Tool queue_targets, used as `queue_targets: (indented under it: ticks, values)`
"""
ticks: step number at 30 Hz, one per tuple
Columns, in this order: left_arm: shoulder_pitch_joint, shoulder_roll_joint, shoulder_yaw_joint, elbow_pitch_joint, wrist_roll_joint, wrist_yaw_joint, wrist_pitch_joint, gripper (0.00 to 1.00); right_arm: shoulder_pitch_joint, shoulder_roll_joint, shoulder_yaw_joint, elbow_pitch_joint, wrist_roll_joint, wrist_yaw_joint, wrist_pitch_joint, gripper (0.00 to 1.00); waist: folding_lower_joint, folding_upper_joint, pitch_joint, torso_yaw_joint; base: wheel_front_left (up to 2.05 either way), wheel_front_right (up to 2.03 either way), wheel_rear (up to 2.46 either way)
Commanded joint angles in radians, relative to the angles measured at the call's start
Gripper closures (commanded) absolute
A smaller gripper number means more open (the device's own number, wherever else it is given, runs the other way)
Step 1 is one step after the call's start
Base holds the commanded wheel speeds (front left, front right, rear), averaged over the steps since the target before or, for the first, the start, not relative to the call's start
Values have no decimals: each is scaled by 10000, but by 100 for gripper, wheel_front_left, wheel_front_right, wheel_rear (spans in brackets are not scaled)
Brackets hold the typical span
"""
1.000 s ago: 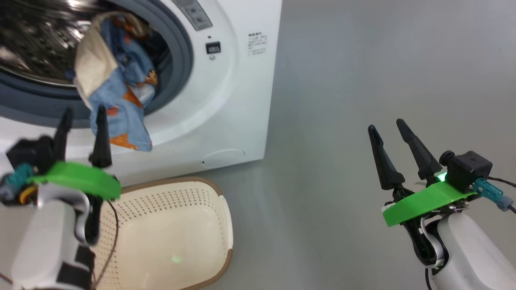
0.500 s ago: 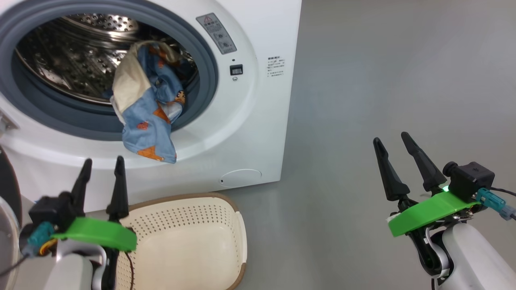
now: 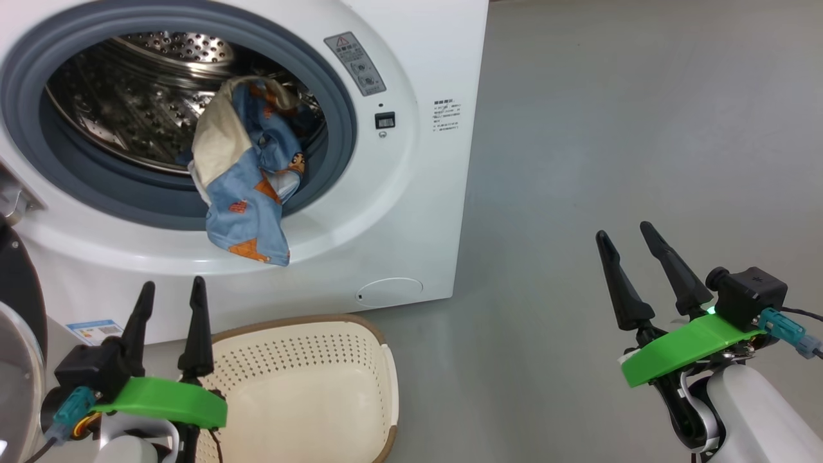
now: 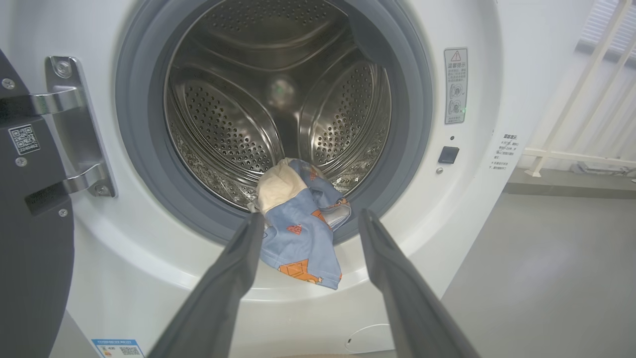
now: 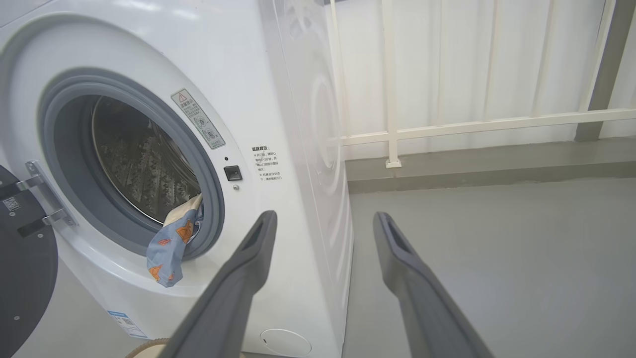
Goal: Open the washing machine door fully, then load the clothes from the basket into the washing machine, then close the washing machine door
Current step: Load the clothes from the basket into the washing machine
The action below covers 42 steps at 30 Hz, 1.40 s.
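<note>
While both sets of jaws stood wide and empty, the clothes hung over the lip of the washing machine, straight ahead of our nearer left gripper.

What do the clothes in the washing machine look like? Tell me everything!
The clothes are one soft, crumpled bundle: blue fabric with small orange prints and a cream patch at upper left. Its top lies inside the steel drum, at the opening's right. Its lower end droops out over the grey seal onto the white front of the washing machine. Nothing grips it.
</note>
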Motion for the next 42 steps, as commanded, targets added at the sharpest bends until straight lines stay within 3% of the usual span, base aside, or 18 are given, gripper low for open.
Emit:
queue_targets:
  ticks: [1, 33, 42]
  values:
    - [-1, 188, 364, -322, 108, 75, -64, 0, 28, -116, 208, -199, 56, 44, -82, 0, 0, 0, -9, -8, 0, 0, 0]
    - [59, -28, 476, -402, 68, 117, -64, 0, -7, -169, 281, -169, 58, 44, -82, 0, 0, 0, 6, -138, 0, 0, 0]
    - [-867, 89, 430, 58, -61, 106, 158, 0, -190, -159, 309, -254, 23, 44, -82, 0, 0, 0, 413, -278, 0, 0, 0]
